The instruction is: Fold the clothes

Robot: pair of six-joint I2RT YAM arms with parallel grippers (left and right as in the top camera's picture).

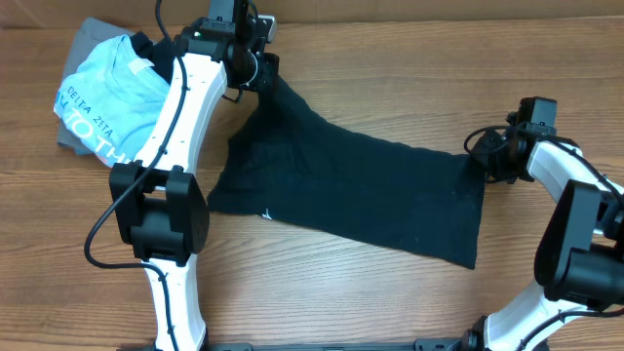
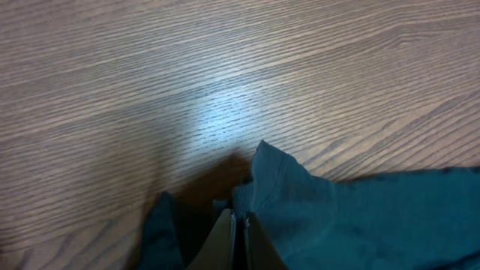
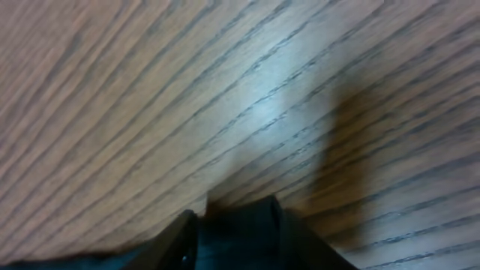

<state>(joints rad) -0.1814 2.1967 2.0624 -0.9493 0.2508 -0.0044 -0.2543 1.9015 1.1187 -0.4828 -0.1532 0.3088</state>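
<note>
You have one navy shirt point(image 1: 361, 190), one blue shirt point(image 1: 107, 93) with white lettering, and one grey garment point(image 1: 86, 31). There are two arms, each with one hand.

The navy shirt lies spread on the counter point(image 1: 390, 58) between the two arms. The blue shirt sits on the grey garment at the far left corner, apart from the navy one.

From overhead, your left hand point(image 1: 258, 70) is at the shirt's far left tip, where the cloth is drawn up into a narrow point. Your right hand point(image 1: 487, 156) is at the far corner of the shirt's broad right edge. A small white mark point(image 1: 265, 214) shows near the shirt's near left edge. Only this view shows the blue shirt, the grey garment and the whole outline of the navy one.

The left wrist view adds what overhead cannot. The left fingers are pressed together with navy cloth bunched on both sides of them, so that hand is clamped on the shirt. The right wrist view is blurred, with dark shapes low in the frame over bare wood. You cannot tell from it whether the right hand is apart, together or pinching cloth.

The shirt's long axis runs from the far left, at your left hand, down towards the near right. Its narrow end points far left and its wide, straight end faces right. Which end is the neck you cannot tell.
</note>
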